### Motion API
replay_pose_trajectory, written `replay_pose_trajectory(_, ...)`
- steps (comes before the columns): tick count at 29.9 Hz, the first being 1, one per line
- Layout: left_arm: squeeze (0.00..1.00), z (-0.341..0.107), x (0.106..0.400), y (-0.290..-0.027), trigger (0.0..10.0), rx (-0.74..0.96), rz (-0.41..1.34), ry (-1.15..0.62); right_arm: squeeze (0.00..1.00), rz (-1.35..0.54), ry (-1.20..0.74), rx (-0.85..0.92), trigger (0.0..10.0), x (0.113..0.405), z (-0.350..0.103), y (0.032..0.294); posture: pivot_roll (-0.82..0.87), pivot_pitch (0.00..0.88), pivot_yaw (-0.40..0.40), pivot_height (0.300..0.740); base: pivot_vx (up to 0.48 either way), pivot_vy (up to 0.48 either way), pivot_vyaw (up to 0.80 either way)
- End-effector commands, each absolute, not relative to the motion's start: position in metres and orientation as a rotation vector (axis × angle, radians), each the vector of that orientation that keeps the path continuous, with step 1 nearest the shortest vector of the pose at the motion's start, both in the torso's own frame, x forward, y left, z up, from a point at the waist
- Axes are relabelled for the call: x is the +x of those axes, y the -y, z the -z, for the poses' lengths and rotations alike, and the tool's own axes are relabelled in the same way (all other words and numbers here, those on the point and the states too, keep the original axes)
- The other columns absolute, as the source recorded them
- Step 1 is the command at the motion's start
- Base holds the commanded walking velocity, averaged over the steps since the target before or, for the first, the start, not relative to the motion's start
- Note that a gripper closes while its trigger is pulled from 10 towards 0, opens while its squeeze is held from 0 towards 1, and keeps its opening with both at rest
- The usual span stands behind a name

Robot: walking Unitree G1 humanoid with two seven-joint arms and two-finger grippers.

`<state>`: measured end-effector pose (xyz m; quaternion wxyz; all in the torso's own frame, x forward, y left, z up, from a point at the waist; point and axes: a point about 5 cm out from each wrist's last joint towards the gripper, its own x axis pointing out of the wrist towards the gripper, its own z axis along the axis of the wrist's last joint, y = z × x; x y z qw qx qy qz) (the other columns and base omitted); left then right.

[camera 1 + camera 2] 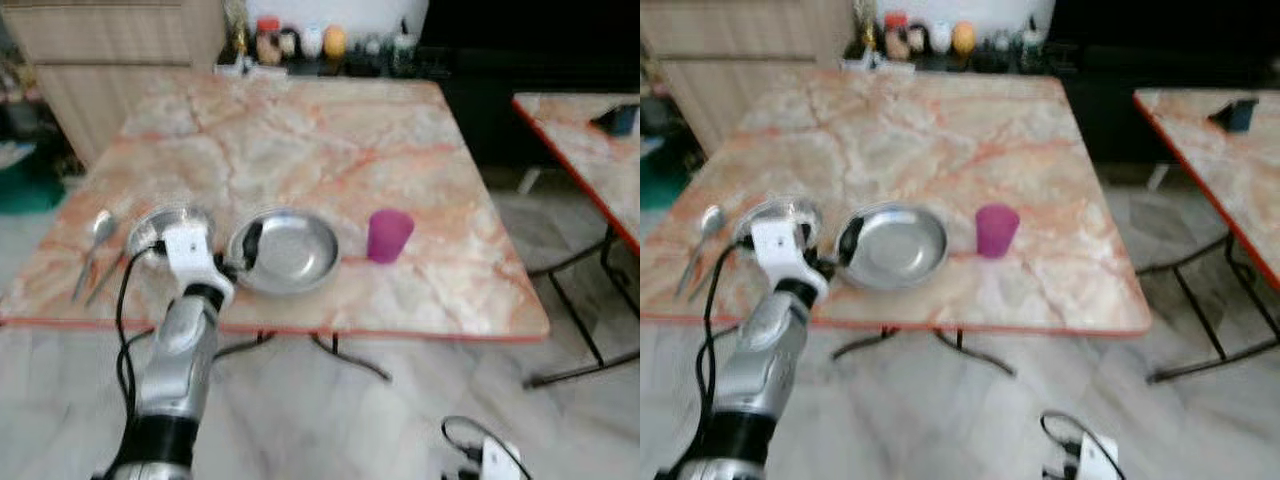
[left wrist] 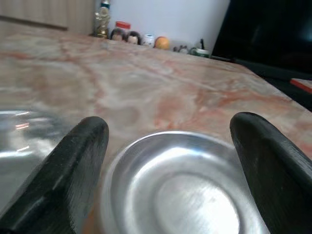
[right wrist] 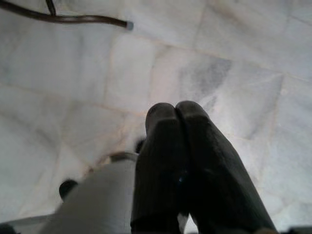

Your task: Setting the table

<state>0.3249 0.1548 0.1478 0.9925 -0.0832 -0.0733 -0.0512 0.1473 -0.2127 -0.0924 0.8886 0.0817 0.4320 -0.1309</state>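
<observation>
The steel bowl (image 1: 287, 250), near the table's (image 1: 330, 130) front edge, has one finger of the wide-open left gripper (image 2: 170, 161) above its left edge; judged light, rigid and slippery, it is best pinched at the rim.

Steel dishes, cutlery and a purple cup lined up on the near side of the marble table

The shallow steel bowl (image 1: 285, 251) sits upright and empty, with a second steel dish (image 1: 168, 228) just to its left, partly hidden by the arm. Spoon (image 1: 97, 238) and another utensil lie flat further left. The purple cup (image 1: 388, 235) stands upright just right of the bowl, not touching.
</observation>
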Motion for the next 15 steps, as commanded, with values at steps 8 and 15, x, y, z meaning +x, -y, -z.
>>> replay_pose_trajectory(8, 0.00, -0.146, 0.323, -0.142, 10.0, -0.215, 0.177, 0.127, 0.00, 0.292, -0.908, 0.175, 10.0, 0.143, 0.093, 0.217, 0.02, 0.030, -0.025, 0.740, 0.042, 0.000, 0.00)
replay_pose_trajectory(15, 0.00, -0.141, 0.312, -0.145, 10.0, -0.251, 0.236, 0.059, 0.00, 0.285, -0.912, 0.172, 10.0, 0.143, 0.093, 0.217, 0.03, 0.038, -0.023, 0.740, 0.000, 0.000, 0.00)
